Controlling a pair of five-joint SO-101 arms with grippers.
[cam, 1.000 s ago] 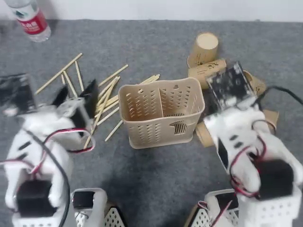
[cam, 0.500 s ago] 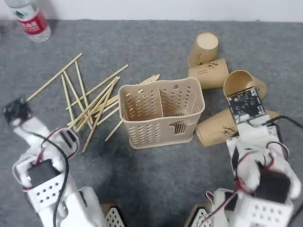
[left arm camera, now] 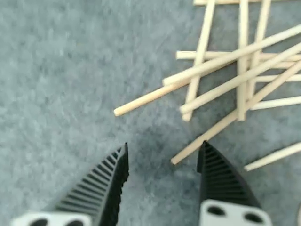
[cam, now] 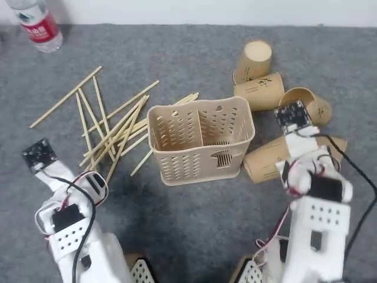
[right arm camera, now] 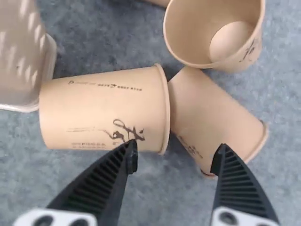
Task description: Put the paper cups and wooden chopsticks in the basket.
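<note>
hovering open over two touching paper cups beside the basket, the right gripper risked pinching both rims and rolling one away; the left gripper, also open, could have scattered the crossed chopsticks near it.

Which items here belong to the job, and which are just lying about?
Job:
- paper cups, most on their sides beside the basket
- wooden chopsticks, scattered on the other side
- basket, nothing in it yet

Lying about:
- water bottle, at the far corner of the grey mat
</note>
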